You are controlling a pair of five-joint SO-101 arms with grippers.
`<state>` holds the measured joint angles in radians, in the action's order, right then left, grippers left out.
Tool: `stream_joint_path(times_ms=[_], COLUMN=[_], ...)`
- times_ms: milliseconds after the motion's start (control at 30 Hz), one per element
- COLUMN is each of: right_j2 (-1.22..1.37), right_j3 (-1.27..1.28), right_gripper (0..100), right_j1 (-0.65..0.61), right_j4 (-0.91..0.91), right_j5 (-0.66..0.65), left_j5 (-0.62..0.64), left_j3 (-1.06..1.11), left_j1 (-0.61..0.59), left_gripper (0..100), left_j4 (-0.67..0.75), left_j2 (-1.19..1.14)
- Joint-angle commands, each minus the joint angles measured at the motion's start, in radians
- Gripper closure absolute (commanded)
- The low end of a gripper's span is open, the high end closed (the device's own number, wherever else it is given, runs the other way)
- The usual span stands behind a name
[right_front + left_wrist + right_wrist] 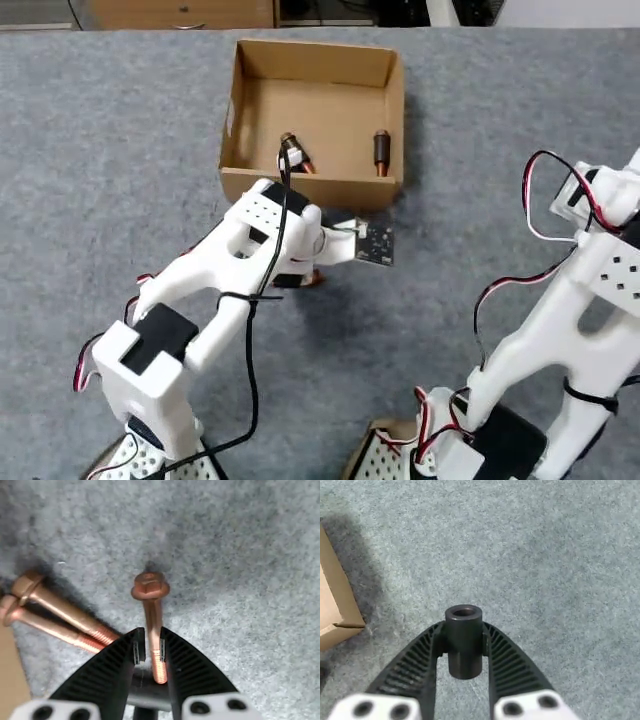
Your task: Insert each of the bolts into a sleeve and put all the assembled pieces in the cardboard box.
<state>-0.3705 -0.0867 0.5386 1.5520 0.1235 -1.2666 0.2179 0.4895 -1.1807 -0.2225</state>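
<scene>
Copper hex-headed bolt (150, 605) lies with its threaded end between the left gripper's still-open fingers, near the brown cardboard box (310, 188) — the right gripper (463, 632) pinches a black cylindrical sleeve (463, 650), bore unobstructed, likely to receive it.

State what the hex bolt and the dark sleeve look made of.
copper-coloured hex-flange bolt: metal, likely copper-plated steel; shiny orange sheen, cut threads.
black cylindrical sleeve: probably blackened metal, possibly plastic; matte, smooth wall, open bore.
</scene>
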Motion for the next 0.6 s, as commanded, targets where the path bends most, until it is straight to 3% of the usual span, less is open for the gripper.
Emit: stream_joint_path(times_ms=[0, 567], right_j2=[-0.027, -0.03], right_j3=[0.001, 0.048], right_gripper=[99.7, 99.7], right_j1=[-0.019, -0.03], right_j4=[-0.026, -0.063], right_j5=[-0.006, -0.006], left_j5=[0.049, 0.12], left_j3=[-0.011, 0.049], left_j1=[0.011, 0.035], left_gripper=[93, 90], left_j4=[0.006, 0.112], left_j2=[-0.001, -0.004])
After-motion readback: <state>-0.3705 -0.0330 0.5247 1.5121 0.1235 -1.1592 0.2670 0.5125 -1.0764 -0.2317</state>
